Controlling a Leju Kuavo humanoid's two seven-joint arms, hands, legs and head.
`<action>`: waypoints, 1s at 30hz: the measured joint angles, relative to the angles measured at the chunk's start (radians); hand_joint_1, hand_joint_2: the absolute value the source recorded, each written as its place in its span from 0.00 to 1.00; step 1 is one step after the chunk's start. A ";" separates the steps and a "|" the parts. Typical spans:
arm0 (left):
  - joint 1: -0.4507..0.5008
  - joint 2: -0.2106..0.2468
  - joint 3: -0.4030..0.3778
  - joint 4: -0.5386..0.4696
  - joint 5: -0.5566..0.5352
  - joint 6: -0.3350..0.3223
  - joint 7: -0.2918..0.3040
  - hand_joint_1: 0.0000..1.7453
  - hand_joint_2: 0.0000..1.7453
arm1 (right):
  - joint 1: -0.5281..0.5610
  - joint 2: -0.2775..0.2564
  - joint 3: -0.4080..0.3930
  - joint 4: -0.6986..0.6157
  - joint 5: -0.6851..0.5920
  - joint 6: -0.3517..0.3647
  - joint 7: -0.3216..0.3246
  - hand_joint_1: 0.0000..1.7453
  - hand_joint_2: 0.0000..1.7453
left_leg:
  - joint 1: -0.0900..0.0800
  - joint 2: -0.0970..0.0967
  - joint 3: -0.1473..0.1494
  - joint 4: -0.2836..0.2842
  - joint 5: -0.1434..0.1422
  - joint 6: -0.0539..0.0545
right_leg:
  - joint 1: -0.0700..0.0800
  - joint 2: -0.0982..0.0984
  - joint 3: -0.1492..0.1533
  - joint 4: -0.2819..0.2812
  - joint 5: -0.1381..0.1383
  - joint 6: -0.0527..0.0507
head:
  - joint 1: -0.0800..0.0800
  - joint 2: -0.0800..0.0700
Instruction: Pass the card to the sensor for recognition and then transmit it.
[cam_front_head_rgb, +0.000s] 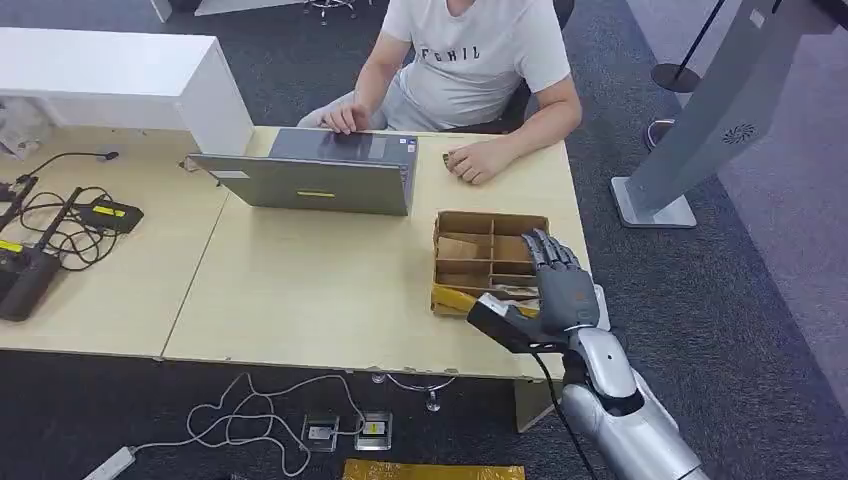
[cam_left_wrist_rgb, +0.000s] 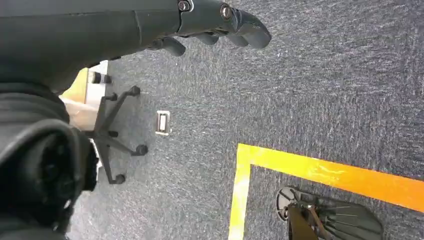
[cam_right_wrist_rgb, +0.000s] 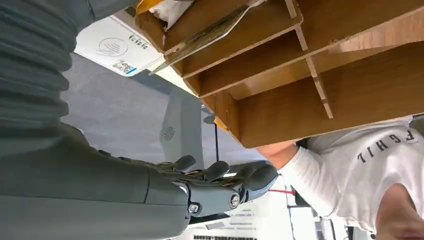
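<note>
I am holding my right hand (cam_front_head_rgb: 560, 285) over the near right corner of the table (cam_front_head_rgb: 300, 290), fingers spread apart and gripping nothing, just above the divided wooden box (cam_front_head_rgb: 488, 258). In the right wrist view a flat card (cam_right_wrist_rgb: 207, 35) is lying tilted in one of the box's compartments, though I cannot tell for sure that it is the card to scan. My left hand (cam_left_wrist_rgb: 220, 22) is hanging over the carpeted floor (cam_left_wrist_rgb: 300, 100), fingers open and holding nothing. A person (cam_front_head_rgb: 470, 60) is sitting opposite, one hand resting on an open laptop (cam_front_head_rgb: 315, 175).
</note>
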 joint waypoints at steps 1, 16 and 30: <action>0.000 0.000 0.000 0.000 0.000 0.000 0.000 0.00 0.00 | 0.000 0.001 0.000 0.003 0.000 0.000 0.000 0.00 1.00 | 0.000 0.000 0.000 0.000 0.000 0.000 | 0.000 0.000 0.000 0.000 0.000 0.000 | 0.000 0.000; 0.001 0.002 0.000 0.000 0.002 -0.002 -0.002 0.00 0.00 | -0.018 -0.002 -0.003 0.035 0.002 0.022 0.006 0.00 1.00 | 0.000 0.000 0.000 0.000 0.000 0.000 | 0.000 0.000 0.000 0.000 0.000 0.000 | 0.000 0.000; 0.001 0.003 0.000 0.000 0.001 -0.002 -0.005 0.00 0.00 | -0.017 -0.011 -0.015 0.037 0.003 0.029 0.026 0.00 1.00 | 0.000 0.000 0.001 0.000 0.000 0.000 | 0.000 0.000 0.000 0.000 0.000 0.000 | 0.000 0.000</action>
